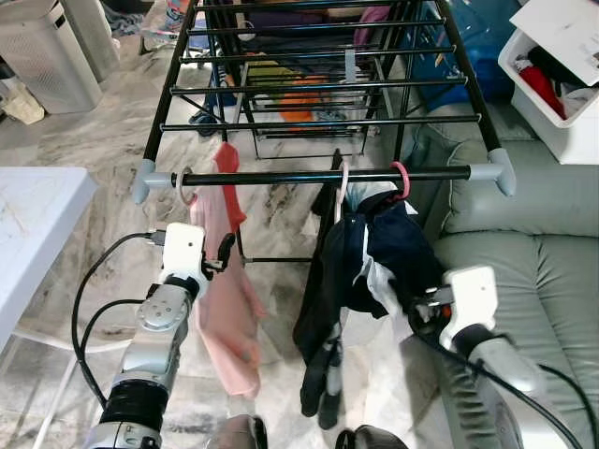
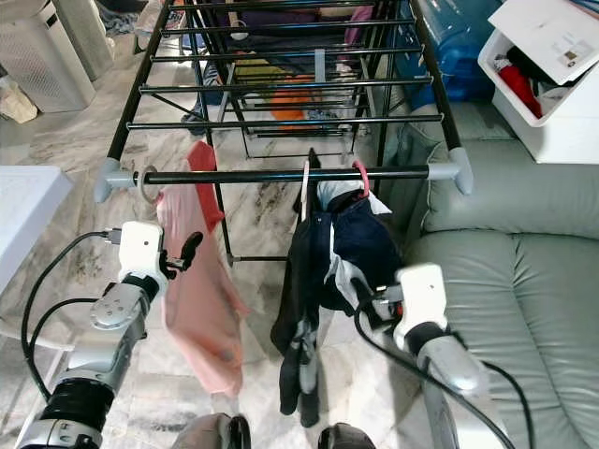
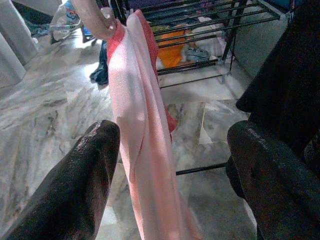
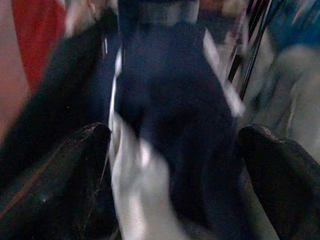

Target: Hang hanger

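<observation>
a black drying rack [image 1: 318, 112] is seen spread across the upper half of the head views, with a grey sofa [image 1: 524, 271] at 3 o'clock of it and the corner of a white desk [image 1: 37, 215] at 9 o'clock. along the rack's front bar [image 1: 281, 176], a pink garment [image 1: 229, 290] is hung toward the left end on a pale hanger hook [image 1: 185, 185], and a dark navy and white garment [image 1: 360, 271] is hung nearer the middle, below a white hanger hook [image 1: 343, 182] and a pink hanger hook [image 1: 401, 180]. all three hooks appear to be seated over the bar, so the hanging is judged largely done; only withdrawal seems left. the left claw [image 3: 165, 165] is held with its fingers apart, the pink cloth between them but not pinched. the right claw [image 4: 175, 165] is likewise spread apart at 5 o'clock of the dark garment, the cloth lying between its fingers unclamped.
</observation>
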`<state>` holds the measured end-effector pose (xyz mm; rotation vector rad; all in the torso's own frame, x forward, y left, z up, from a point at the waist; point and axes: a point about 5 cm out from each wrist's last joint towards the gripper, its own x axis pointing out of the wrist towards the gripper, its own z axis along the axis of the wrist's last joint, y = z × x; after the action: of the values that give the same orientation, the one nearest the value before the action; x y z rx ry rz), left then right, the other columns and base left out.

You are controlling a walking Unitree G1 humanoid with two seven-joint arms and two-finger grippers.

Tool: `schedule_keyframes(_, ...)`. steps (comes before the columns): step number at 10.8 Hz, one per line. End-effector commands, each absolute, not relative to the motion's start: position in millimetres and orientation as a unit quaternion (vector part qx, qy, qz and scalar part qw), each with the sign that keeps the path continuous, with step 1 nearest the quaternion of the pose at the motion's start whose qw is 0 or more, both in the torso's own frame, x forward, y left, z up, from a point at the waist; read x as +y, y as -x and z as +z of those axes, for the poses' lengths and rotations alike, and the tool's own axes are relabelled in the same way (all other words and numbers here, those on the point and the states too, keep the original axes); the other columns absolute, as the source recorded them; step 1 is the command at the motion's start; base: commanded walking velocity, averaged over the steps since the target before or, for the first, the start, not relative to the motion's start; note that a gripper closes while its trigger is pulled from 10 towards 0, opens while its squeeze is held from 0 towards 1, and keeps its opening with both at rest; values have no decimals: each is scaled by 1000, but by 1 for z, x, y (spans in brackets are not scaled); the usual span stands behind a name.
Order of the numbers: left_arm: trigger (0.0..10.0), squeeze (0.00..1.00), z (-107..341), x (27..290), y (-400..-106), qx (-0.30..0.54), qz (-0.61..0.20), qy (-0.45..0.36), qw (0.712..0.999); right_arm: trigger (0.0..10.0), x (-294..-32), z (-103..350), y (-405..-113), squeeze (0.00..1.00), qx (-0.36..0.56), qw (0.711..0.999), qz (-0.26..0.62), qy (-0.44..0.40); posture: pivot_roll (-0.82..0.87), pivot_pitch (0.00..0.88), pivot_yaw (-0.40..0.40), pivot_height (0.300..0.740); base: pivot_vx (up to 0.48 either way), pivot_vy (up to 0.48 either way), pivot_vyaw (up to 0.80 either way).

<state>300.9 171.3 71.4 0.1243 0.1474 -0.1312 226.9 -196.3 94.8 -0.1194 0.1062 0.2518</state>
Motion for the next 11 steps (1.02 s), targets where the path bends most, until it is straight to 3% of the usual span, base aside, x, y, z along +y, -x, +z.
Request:
schedule_keyframes(1,10000,0,71,177,-301,79,-59,-67,993,10000,-197,108,-224,0,21,991,117,66,-43,57,44,740,0,0,0)
schedule_keyframes(5,10000,0,71,173,-302,78,-65,-66,993,10000,-198,118,-196,0,-10,988,107,110,-61,56,53,740,0,0,0)
schedule_keyframes(7,10000,0,72,173,-302,75,-69,-71,992,10000,-194,119,-195,0,-18,985,97,143,-55,48,54,740,0,0,0)
schedule_keyframes(11,10000,0,71,175,-301,74,-63,-76,992,10000,-200,103,-203,0,14,990,65,128,-42,39,46,740,-66,0,0)
